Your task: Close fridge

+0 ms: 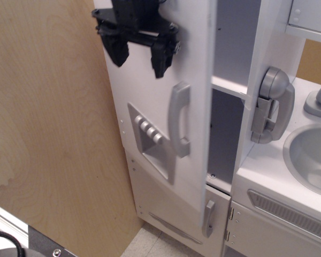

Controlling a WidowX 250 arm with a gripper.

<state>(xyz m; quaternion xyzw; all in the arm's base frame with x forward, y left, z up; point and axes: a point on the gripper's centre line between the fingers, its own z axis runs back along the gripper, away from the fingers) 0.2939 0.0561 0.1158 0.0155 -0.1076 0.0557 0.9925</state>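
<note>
The tall white fridge (257, 64) stands at the centre. Its large white door (150, 118) is swung most of the way round, with a narrow gap left at its right edge through which a white shelf (227, 85) shows. The door carries a long vertical grey handle (179, 120) and a grey dispenser recess with buttons (148, 134). My black gripper (140, 59) is open and empty at the upper part of the door face, above the handle, fingers pointing down. Whether the fingers touch the door I cannot tell.
A smaller lower white door with a short grey handle (208, 217) sits under the fridge. A grey toy phone (273, 104) hangs on the right side panel. A white sink unit with a grey basin (310, 155) is at the right. A wooden wall (48, 123) stands at the left.
</note>
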